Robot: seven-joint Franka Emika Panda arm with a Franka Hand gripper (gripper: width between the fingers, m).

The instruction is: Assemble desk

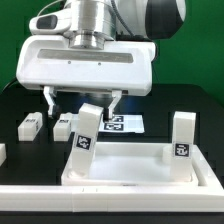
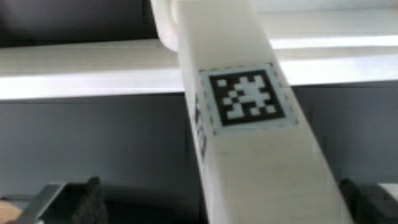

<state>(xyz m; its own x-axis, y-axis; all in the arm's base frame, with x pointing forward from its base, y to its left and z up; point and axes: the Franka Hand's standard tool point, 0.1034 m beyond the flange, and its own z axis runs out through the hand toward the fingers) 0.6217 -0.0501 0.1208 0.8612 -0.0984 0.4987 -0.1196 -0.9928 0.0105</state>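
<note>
White plastic leg (image 1: 85, 138) — square post, tagged — stands tilted in a corner socket of the tabletop (image 1: 130, 172), at the exterior view's left. A second leg (image 1: 182, 136) stands upright at the far corner. The tabletop lies by the table's near edge. My gripper (image 1: 84, 100) hangs over the tilted post, jaws spread wide, pinching nothing. My guess: light, stiff, smooth-sided — likely slippery. I'd grip two flat faces near the top, clear of the tag (image 2: 244, 95).
</note>
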